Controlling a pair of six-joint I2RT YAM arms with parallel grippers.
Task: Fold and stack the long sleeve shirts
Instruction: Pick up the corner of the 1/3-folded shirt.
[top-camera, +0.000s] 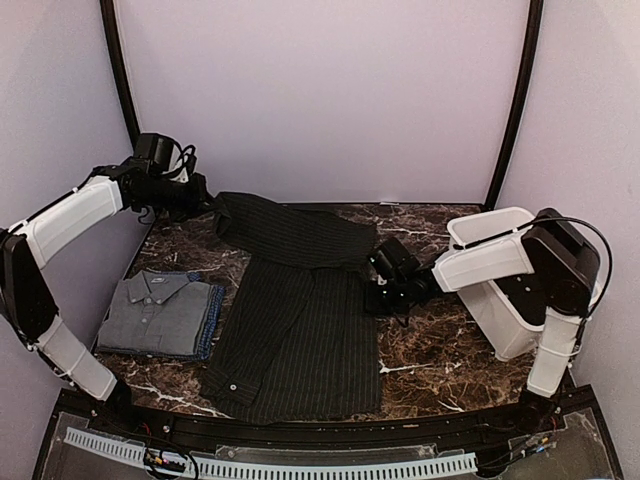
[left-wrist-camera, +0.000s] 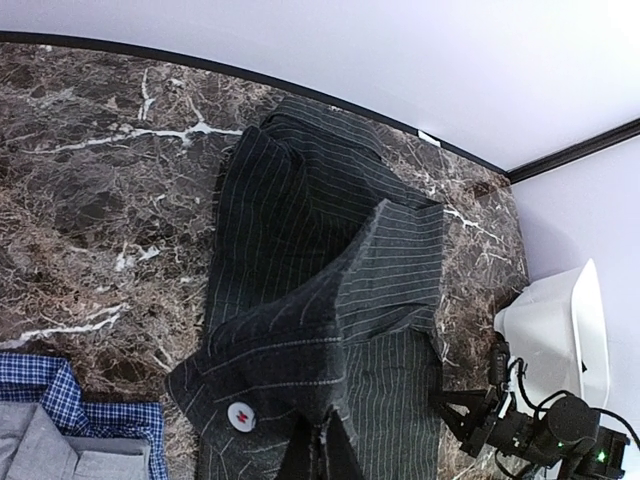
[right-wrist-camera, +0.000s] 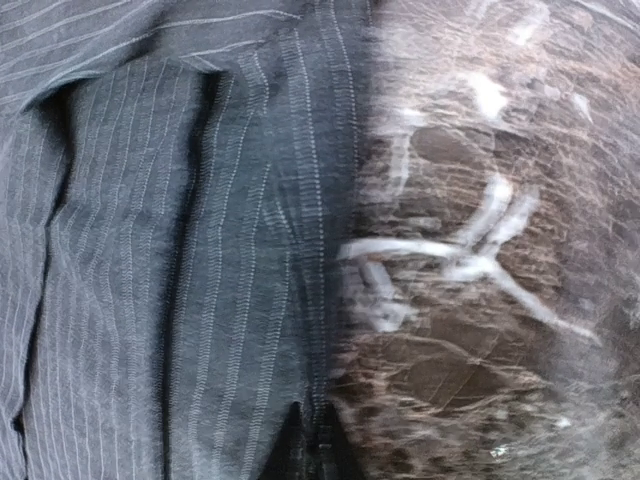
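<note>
A charcoal-black pinstriped shirt (top-camera: 300, 320) lies spread in the middle of the marble table, one sleeve (top-camera: 290, 232) stretched across the back. My left gripper (top-camera: 205, 198) is shut on that sleeve's cuff, a pale button (left-wrist-camera: 241, 416) beside its fingers (left-wrist-camera: 322, 452), and holds it raised at the back left. My right gripper (top-camera: 378, 288) is shut on the shirt's right edge (right-wrist-camera: 318, 440), low on the table. A folded grey shirt (top-camera: 155, 310) rests on a folded blue one (top-camera: 211, 318) at the left.
A white plastic tub (top-camera: 505, 280) stands at the right beside the right arm. The enclosure walls stand close at the back and both sides. Bare marble (top-camera: 440, 360) lies right of the shirt.
</note>
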